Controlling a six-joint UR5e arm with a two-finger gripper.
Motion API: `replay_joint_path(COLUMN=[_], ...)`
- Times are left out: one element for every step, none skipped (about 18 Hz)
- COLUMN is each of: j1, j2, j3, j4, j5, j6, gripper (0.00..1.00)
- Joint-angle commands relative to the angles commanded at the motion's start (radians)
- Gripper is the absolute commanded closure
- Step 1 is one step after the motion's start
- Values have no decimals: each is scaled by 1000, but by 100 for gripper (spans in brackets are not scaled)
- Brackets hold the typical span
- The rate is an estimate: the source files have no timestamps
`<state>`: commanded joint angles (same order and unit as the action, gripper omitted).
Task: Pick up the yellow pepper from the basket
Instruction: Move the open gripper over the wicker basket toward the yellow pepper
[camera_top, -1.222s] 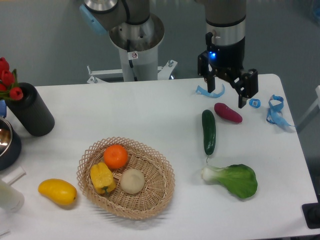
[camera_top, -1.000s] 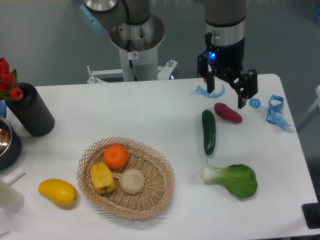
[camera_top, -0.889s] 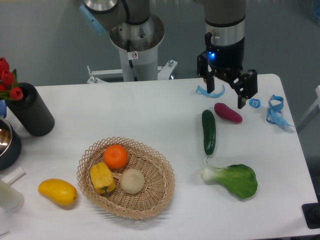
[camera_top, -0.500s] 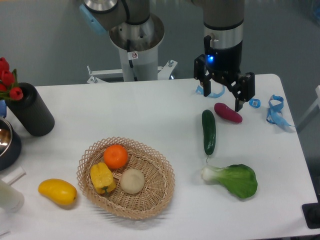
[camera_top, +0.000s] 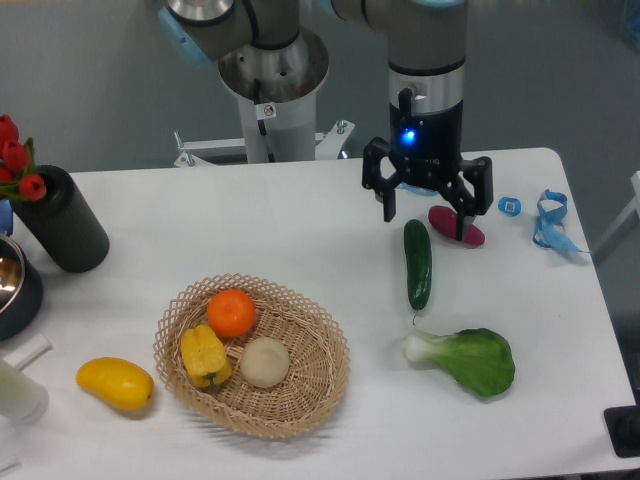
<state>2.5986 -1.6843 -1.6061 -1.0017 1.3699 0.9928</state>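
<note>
Leftward since earlier, the gripper (camera_top: 428, 216) hangs wide open, empty; yellow pepper (camera_top: 204, 355) lies lengthwise near-to-far in the basket (camera_top: 320, 385).

A white worktop (camera_top: 280, 220) is seen. The yellow pepper (camera_top: 204, 354), with a greenish stem, lies in the tan woven basket (camera_top: 310, 385) beside an orange fruit (camera_top: 232, 312) and a pale beige round one (camera_top: 265, 361). A dark green cucumber (camera_top: 417, 263), a purple vegetable (camera_top: 447, 222) and a black gripper (camera_top: 426, 215) with a blue light are shown.
</note>
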Motion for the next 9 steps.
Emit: replay_joint_path(j1=[-14, -31, -40, -46, -49, -58, -61, -61, -63], j2=[-3, -17, -26, -35, -47, -52, -52, -52, -52], j3=[6, 9, 14, 27, 43, 49, 51, 48, 40], j4=[0, 0, 2, 2, 2, 2, 2, 2, 2], j5=[-5, -5, -3, -3, -3, -2, -2, -2, 0], j6=[-22, -43, -72, -113, -161, -204, -238, -247, -244], gripper=[0, 0, 0, 0, 0, 0, 0, 0, 0])
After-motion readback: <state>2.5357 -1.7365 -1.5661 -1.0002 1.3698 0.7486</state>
